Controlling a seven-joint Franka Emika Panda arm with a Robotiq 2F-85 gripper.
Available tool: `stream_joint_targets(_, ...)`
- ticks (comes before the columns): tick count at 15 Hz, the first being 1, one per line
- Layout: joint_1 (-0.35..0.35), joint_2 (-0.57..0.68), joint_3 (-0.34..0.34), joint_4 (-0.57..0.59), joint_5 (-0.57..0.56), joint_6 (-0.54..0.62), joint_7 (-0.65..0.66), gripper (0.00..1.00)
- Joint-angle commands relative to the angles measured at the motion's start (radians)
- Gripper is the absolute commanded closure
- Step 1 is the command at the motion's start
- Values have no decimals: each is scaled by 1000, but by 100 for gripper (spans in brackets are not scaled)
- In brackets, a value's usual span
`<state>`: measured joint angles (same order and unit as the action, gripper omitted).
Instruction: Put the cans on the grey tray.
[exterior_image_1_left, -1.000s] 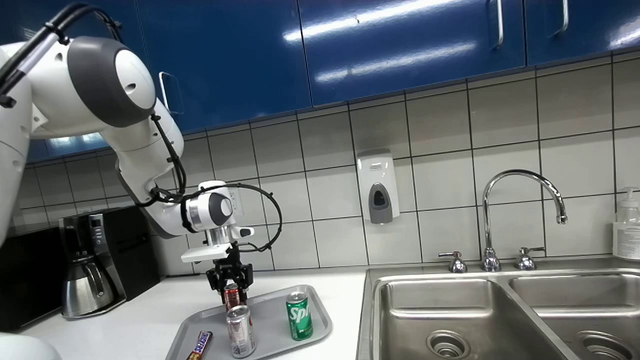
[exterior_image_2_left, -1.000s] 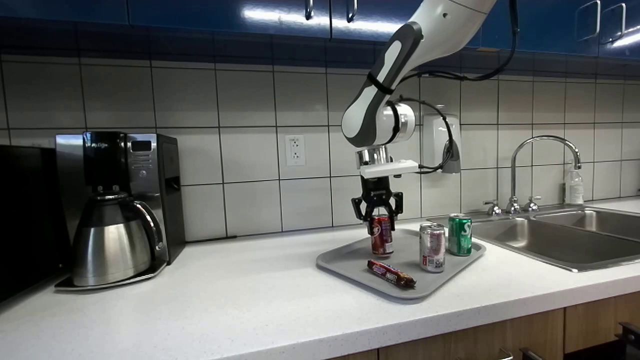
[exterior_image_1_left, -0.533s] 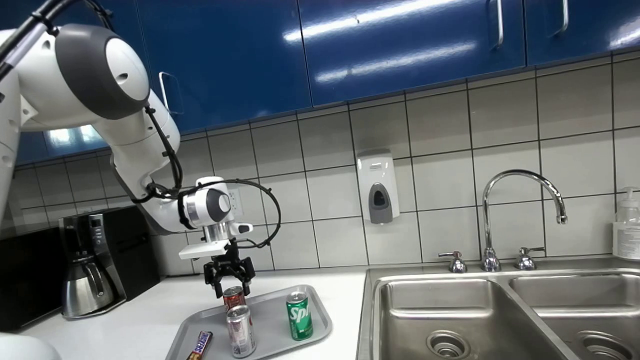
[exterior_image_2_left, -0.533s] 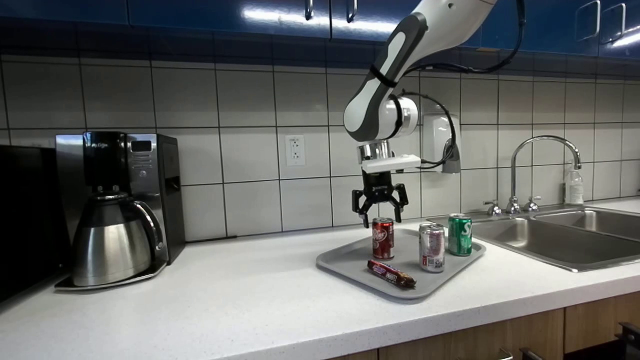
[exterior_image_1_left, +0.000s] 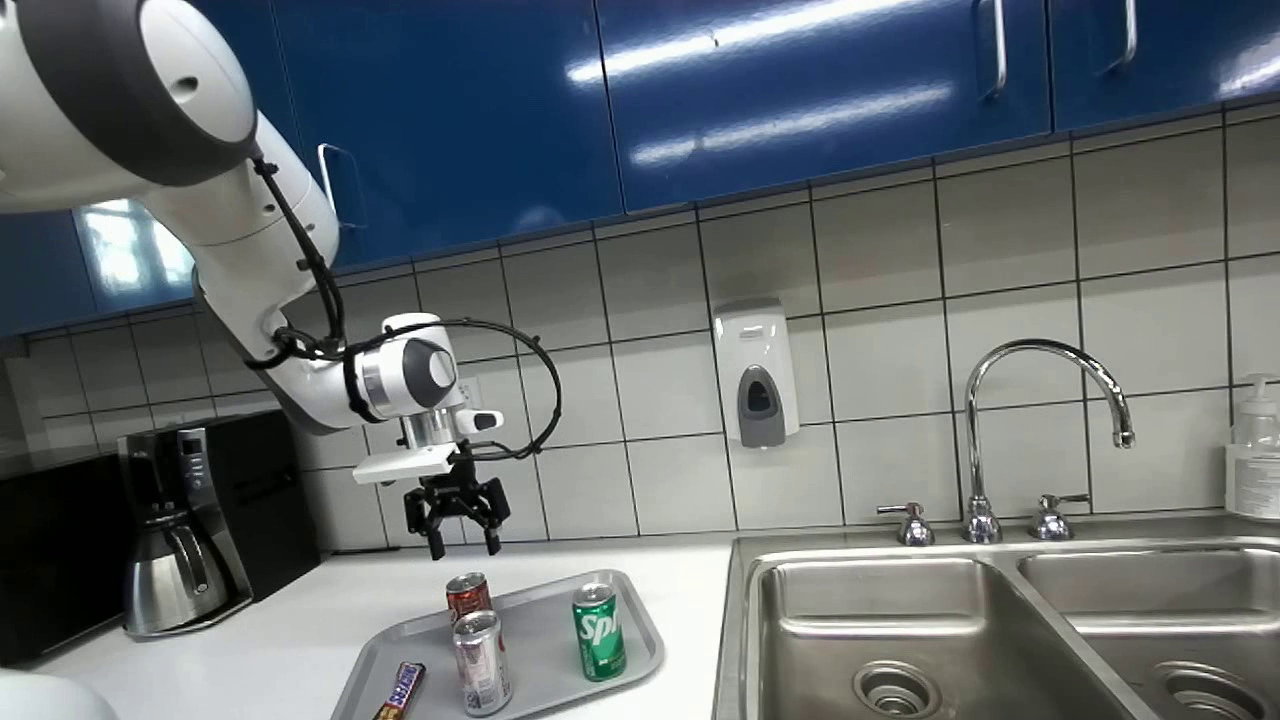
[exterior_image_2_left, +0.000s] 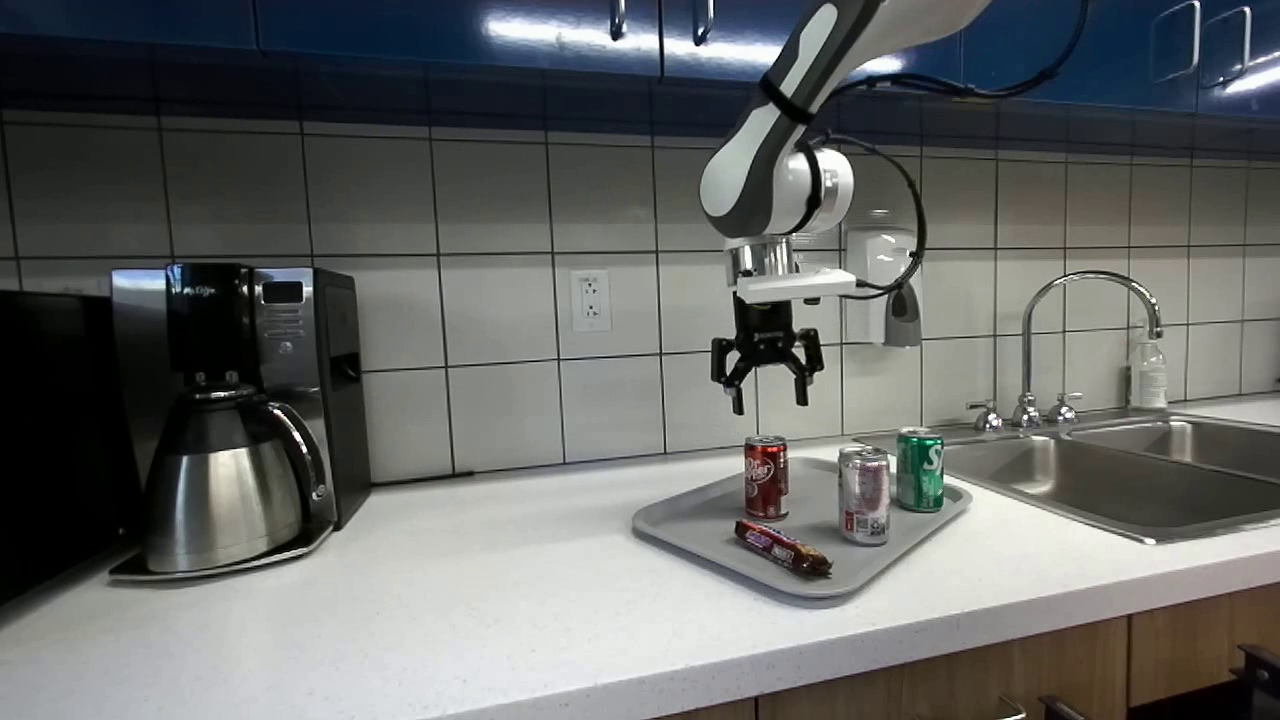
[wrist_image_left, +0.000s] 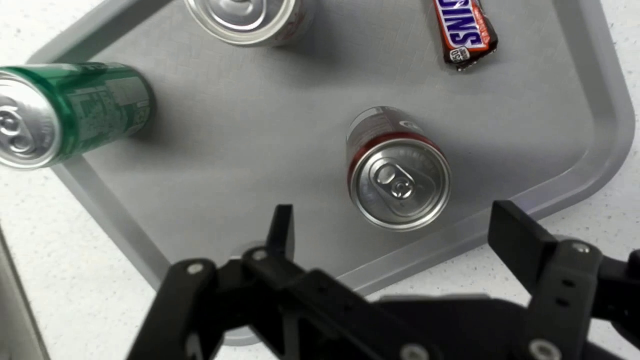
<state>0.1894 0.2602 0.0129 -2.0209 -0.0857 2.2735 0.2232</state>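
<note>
All three cans stand upright on the grey tray (exterior_image_2_left: 690, 515). The dark red can (exterior_image_2_left: 766, 480) is toward the back, the silvery can (exterior_image_2_left: 864, 495) stands in front of it to one side, and the green can (exterior_image_2_left: 920, 470) is close to the sink-side rim. High above the dark red can hangs my gripper (exterior_image_2_left: 770, 402), its fingers spread wide with nothing between them. From the wrist view, the red can's lid (wrist_image_left: 400, 182) lies below the gap between the fingertips, well apart from them. The silvery can (wrist_image_left: 245, 20) is cut off at the top edge there.
A Snickers bar (exterior_image_2_left: 782, 548) also lies on the tray, near the red can. Beyond the tray is the double steel sink (exterior_image_1_left: 880, 640) with its faucet (exterior_image_1_left: 1045, 345). A coffee maker with a steel pot (exterior_image_2_left: 230, 480) stands at the counter's far end.
A second ago the gripper was closed around the dark red can. It has let go, opened wide and risen straight up, and the can stays standing on the tray.
</note>
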Motion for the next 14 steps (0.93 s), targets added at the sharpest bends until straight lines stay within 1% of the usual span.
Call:
stream_joint_targets(1, -40, -142, 21, -111, 11, -10, -63, 0)
stream_joint_targets(4, -52, -216, 22, -178, 14, -12, -86, 0)
stream_joint_targets(9, -64, -339, 23, -311, -1, -6, -87, 0)
stream_joint_targets(14, -77, -454, 21, -401, 5, -15, -101, 0)
